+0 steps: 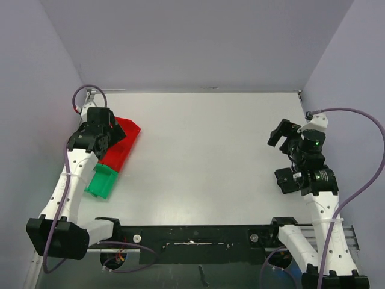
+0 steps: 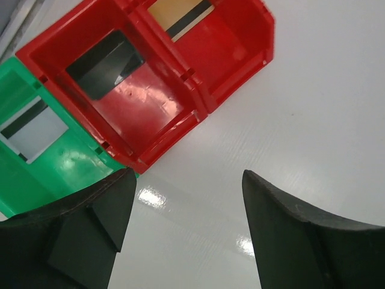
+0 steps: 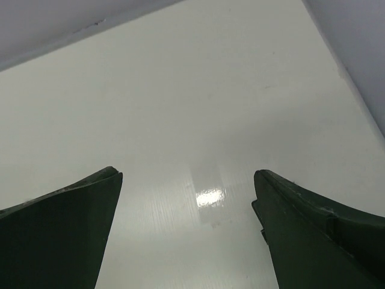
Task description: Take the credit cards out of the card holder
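Left pincer (image 2: pixel 187 180) gapes empty, credit cards (image 2: pixel 105 63) lying in bins (image 2: pixel 150 108) just beyond it.

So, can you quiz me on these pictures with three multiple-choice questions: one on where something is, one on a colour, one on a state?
1. Where does the thin black plastic card lie?
A) in a red plastic bin
B) inside a wallet
C) between a gripper's fingers

2. What colour is the plastic bin holding the thin silvery-grey card?
A) red
B) green
C) blue

3. How is the left gripper?
A) shut on a card
B) open and empty
C) shut and empty

Answers:
1 A, the left wrist view shows it flat on that bin's floor.
2 B, the striped card lies in the green bin.
3 B, its fingers stand apart with only the white table between them.
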`<control>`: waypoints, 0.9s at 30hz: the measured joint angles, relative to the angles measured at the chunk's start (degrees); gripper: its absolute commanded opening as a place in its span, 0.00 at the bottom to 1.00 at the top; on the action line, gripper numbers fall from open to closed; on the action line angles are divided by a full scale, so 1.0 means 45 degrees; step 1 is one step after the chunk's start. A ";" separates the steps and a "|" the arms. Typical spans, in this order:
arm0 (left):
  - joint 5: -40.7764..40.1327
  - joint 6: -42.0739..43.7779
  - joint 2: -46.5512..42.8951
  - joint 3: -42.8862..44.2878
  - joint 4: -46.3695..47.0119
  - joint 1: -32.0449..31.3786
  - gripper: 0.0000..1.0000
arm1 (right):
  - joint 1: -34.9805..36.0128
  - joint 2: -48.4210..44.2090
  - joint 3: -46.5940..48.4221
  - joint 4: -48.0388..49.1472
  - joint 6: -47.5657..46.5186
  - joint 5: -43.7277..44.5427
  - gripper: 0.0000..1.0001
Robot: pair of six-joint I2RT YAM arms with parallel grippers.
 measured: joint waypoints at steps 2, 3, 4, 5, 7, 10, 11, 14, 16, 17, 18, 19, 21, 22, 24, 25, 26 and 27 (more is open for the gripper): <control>0.0121 -0.0325 0.0121 -0.0743 0.0194 0.0355 0.68 | -0.0311 -0.0097 -0.0801 0.0155 0.0316 -0.0491 0.98; 0.0204 -0.0525 0.0180 -0.1175 0.0291 0.0563 0.67 | -0.0466 -0.0131 -0.1243 0.0262 0.0505 -0.0767 0.98; 0.0267 -0.0699 0.0243 -0.1549 0.0374 0.0758 0.66 | -0.0573 -0.0136 -0.1574 0.0330 0.0631 -0.1010 0.98; 0.0345 -0.0889 0.0330 -0.1909 0.0442 0.0967 0.65 | -0.0690 -0.0131 -0.1904 0.0427 0.0801 -0.1273 0.98; 0.0437 -0.1229 0.0529 -0.2472 0.0617 0.1345 0.63 | -0.0869 -0.0078 -0.2463 0.0525 0.1141 -0.1807 0.98; 0.0539 -0.1690 0.0777 -0.3089 0.0971 0.1855 0.61 | -0.1025 0.0058 -0.2943 0.0874 0.1642 -0.2608 0.98; 0.0578 -0.1826 0.0840 -0.3235 0.1107 0.2011 0.60 | -0.1035 0.0126 -0.3050 0.1044 0.1836 -0.2919 0.98; 0.0622 -0.2239 0.0976 -0.3706 0.1622 0.2477 0.59 | -0.1015 0.0262 -0.3220 0.1457 0.2317 -0.3667 0.98; 0.0656 -0.2463 0.1078 -0.3954 0.1865 0.2769 0.59 | -0.0976 0.0253 -0.3308 0.1710 0.2540 -0.3983 0.98; 0.0675 -0.2545 0.1137 -0.4070 0.1996 0.2939 0.59 | -0.0923 0.0209 -0.3410 0.1967 0.2696 -0.4182 0.98; 0.0675 -0.2584 0.1185 -0.4124 0.2059 0.3065 0.59 | -0.0918 0.0151 -0.3497 0.2108 0.2817 -0.4303 0.98; 0.0675 -0.2637 0.1258 -0.4167 0.2171 0.3211 0.59 | -0.0894 0.0063 -0.3594 0.2239 0.2909 -0.4439 0.98; 0.0675 -0.2739 0.1389 -0.4201 0.2395 0.3434 0.59 | -0.0840 -0.0097 -0.3701 0.2380 0.3104 -0.4653 0.98; 0.0670 -0.2769 0.1428 -0.4201 0.2463 0.3483 0.59 | -0.0831 -0.0136 -0.3701 0.2438 0.3172 -0.4721 0.98; 0.0670 -0.2803 0.1467 -0.4216 0.2584 0.3570 0.57 | -0.0831 -0.0219 -0.3696 0.2565 0.3288 -0.4809 0.98; 0.0670 -0.2817 0.1467 -0.4235 0.2642 0.3599 0.56 | -0.0831 -0.0238 -0.3696 0.2574 0.3327 -0.4818 0.98; 0.0665 -0.2822 0.1472 -0.4274 0.2720 0.3623 0.53 | -0.0831 -0.0277 -0.3696 0.2574 0.3415 -0.4847 0.99; 0.0661 -0.2827 0.1501 -0.4308 0.2803 0.3657 0.52 | -0.0831 -0.0306 -0.3696 0.2574 0.3468 -0.4857 0.99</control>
